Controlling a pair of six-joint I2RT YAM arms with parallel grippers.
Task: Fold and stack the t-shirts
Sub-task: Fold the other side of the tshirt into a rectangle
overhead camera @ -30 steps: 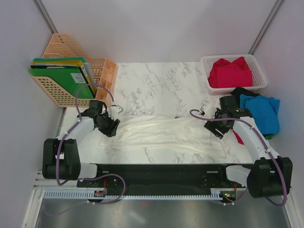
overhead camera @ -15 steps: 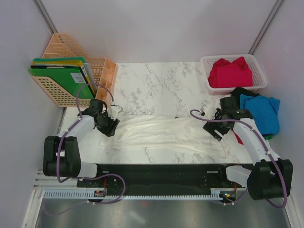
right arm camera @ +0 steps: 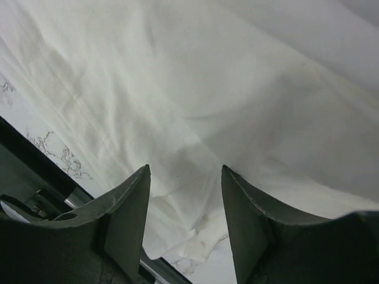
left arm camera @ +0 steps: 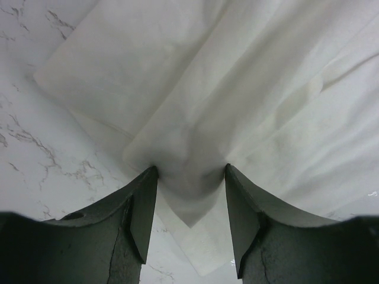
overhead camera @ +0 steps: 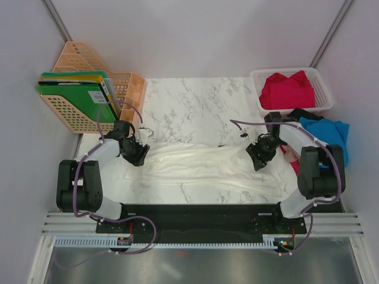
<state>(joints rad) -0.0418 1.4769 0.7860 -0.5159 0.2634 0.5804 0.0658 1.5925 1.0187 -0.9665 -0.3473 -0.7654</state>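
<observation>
Spanning the near half: the large white cloth t-shirt lies on the white marble-patterned table as a flat band, likely so that each arm can reach one end.
Shirt axis: long axis runs left to right, parallel to the near edge; I cannot tell which end is the collar.
Waiting shirts: bright blue cloth t-shirt heaped at the right edge; red cloth t-shirt in the white plastic mesh basket, off the folding area.
Left gripper: jaws part open around a bunched fold at the shirt's left end.
Right gripper: jaws apart over the right end, nothing between them.
</observation>
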